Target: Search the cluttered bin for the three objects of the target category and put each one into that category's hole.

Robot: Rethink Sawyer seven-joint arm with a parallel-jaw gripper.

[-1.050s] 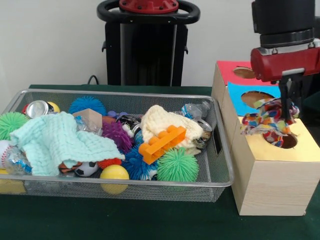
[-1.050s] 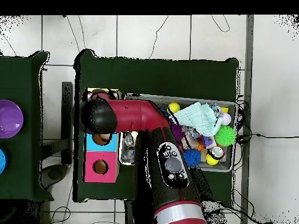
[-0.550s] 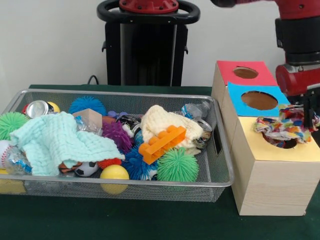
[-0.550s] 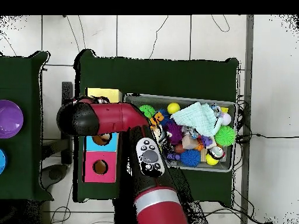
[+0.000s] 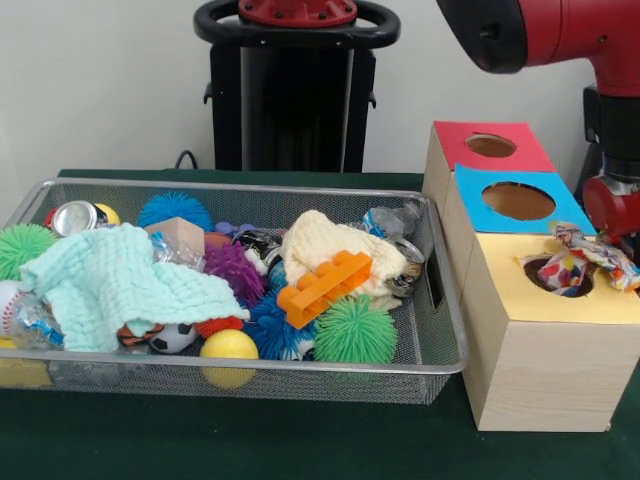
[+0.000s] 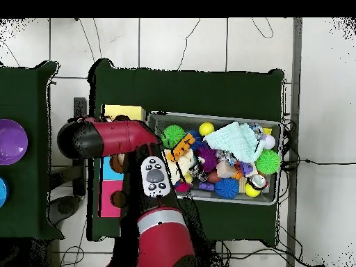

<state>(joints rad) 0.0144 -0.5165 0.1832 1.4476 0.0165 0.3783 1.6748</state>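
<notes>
A dark green tabletop (image 5: 300, 440) against a pale wall carries everything. At the right edge the claw (image 5: 612, 205) shows only its red body; I cannot tell whether it is open or closed. Just beside it the multicoloured cloth (image 5: 578, 264) lies half in the yellow hole (image 5: 560, 275), its tail draped over the rim. Further left sits the mesh bin (image 5: 230, 372) of clutter.

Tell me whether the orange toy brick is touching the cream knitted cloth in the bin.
Touching. The front view shows the orange brick lying tilted on top of the cream cloth, its upper end resting against the cloth with no gap visible.
</notes>
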